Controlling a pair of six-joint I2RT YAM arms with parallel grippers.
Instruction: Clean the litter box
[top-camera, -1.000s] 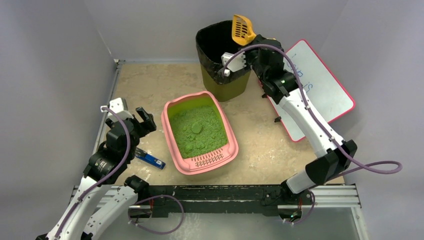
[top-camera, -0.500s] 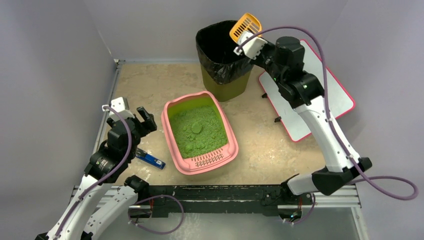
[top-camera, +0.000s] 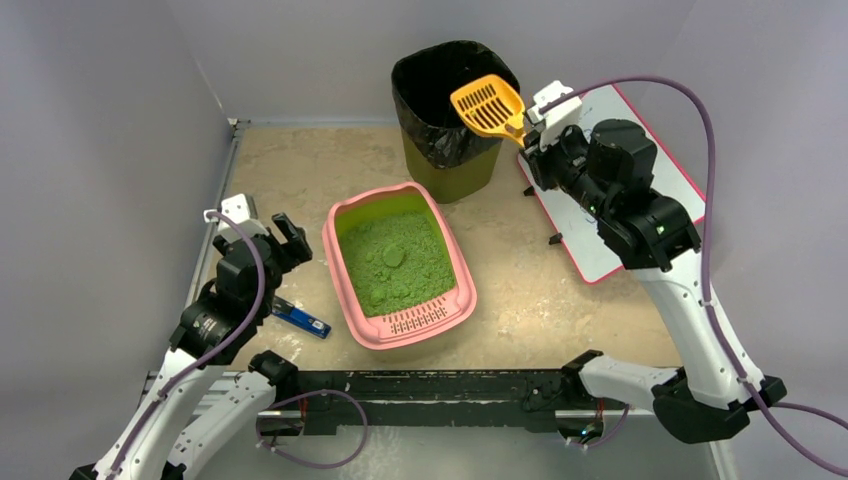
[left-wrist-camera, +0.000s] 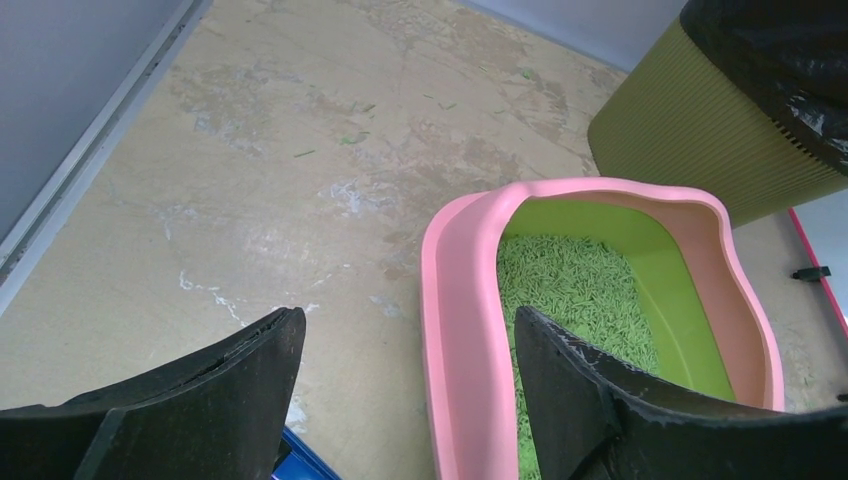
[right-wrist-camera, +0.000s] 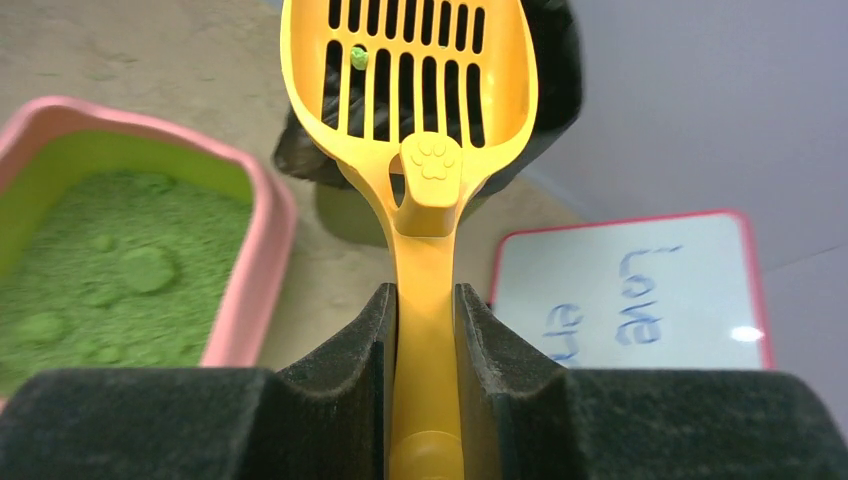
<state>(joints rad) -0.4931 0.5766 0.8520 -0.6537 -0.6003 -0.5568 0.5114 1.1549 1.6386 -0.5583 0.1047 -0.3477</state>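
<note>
Right wrist | R claw (right-wrist-camera: 424, 302) clamped on scoop (right-wrist-camera: 428, 175) handle | L claw (left-wrist-camera: 407, 328) spread wide, empty

Raised right gripper (right-wrist-camera: 424, 325) clamping scoop (right-wrist-camera: 428, 175), left gripper (left-wrist-camera: 408, 335) low, jaws apart

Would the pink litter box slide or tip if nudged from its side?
Probably slide: the litter box is shallow and wide. Its litter likely adds weight and may shift. The plastic looks fairly stiff.
</note>
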